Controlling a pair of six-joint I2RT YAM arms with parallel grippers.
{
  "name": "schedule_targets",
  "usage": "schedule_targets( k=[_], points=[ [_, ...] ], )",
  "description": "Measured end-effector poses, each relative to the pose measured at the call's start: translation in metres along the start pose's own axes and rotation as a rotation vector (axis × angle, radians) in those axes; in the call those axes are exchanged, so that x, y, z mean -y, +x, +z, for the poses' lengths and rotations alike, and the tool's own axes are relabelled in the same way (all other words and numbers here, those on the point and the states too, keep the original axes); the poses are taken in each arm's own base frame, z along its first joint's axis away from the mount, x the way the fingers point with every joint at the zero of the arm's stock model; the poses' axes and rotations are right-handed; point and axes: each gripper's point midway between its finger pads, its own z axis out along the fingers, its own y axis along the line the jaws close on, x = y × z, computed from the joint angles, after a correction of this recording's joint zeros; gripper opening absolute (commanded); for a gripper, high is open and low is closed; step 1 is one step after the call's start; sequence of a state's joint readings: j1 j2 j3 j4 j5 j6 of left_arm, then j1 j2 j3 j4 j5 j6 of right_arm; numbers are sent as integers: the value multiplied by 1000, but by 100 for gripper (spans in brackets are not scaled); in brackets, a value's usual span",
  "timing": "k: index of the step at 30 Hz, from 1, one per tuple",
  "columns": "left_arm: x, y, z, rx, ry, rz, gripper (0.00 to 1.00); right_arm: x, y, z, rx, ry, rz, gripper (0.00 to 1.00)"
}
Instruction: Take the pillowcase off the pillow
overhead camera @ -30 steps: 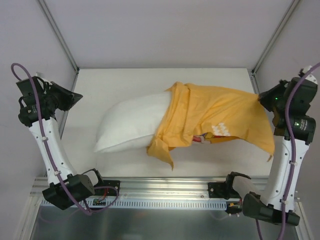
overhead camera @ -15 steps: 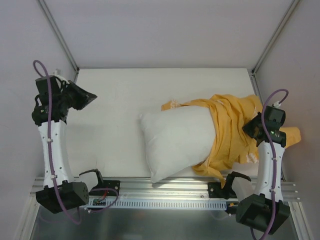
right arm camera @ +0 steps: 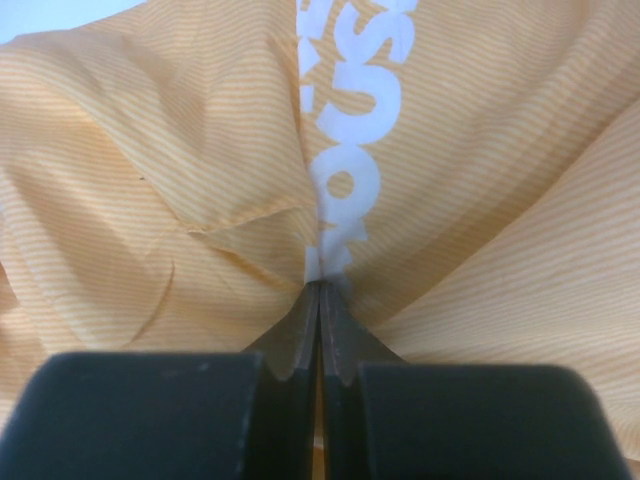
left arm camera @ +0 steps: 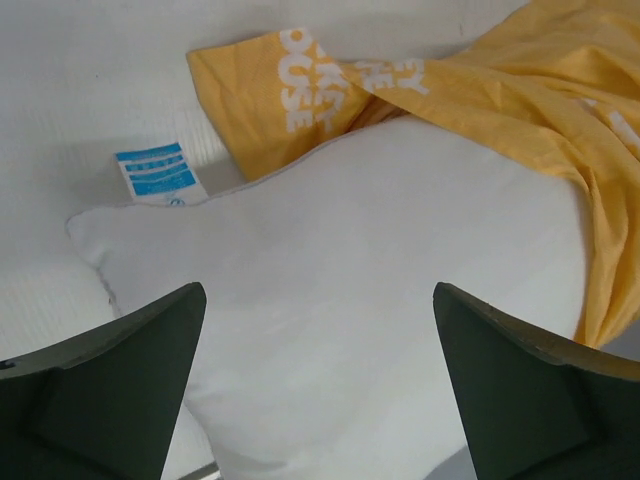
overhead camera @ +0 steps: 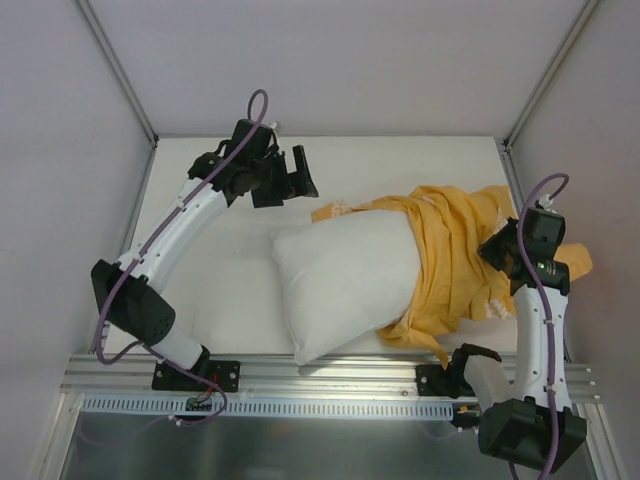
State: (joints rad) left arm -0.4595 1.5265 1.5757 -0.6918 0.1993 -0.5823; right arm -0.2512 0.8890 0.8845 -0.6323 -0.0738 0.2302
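The left gripper (overhead camera: pixel 297 172) has swung from the left wall over to the far edge of the pillow (overhead camera: pixel 345 285), its jaws now wide apart and empty. The right gripper (overhead camera: pixel 497 252) stays pinched on the pillowcase (overhead camera: pixel 450 245), which covers only the right end of the pillow.

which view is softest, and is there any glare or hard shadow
Right wrist: the shut right pincer is a blurred dark block, the pillowcase weave sharp beyond it. Left wrist: the open left pincer looks soft-edged and dark, the pillow bright and nearly featureless. Top external: even light, faint shadows, no strong glare.
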Motion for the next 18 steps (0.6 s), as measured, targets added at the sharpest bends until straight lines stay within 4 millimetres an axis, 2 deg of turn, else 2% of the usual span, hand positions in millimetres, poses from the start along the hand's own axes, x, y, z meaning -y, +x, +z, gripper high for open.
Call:
schedule_targets(
  k=[3,5,10,11,12,13,14,15,17,18],
  points=[
    [-1,3,32,-36,-60,12,99,-6,5,0,-13,-18,-23,1],
    [-3,14,54,-72,-103,15,99,-8,6,0,-16,-24,-31,1],
    [0,68,98,-224,-166,9,99,-7,6,0,-16,-17,-39,1],
    [1,78,104,-248,-172,16,75,-6,6,0,-16,-15,-41,1],
    [3,88,110,-270,-179,18,45,-5,7,0,-16,-11,-44,1],
    [5,93,113,-282,-180,20,7,-4,7,0,-17,-7,-48,1],
    [7,96,115,-286,-176,26,0,-3,7,0,-18,-3,-54,4],
    [10,97,116,-285,-167,29,0,-2,7,-1,-19,2,-59,24],
    [15,94,112,-271,-153,33,0,-2,4,-6,-16,14,-68,57],
    [16,92,109,-263,-147,34,0,-2,1,-10,-7,18,-78,79]
  ],
)
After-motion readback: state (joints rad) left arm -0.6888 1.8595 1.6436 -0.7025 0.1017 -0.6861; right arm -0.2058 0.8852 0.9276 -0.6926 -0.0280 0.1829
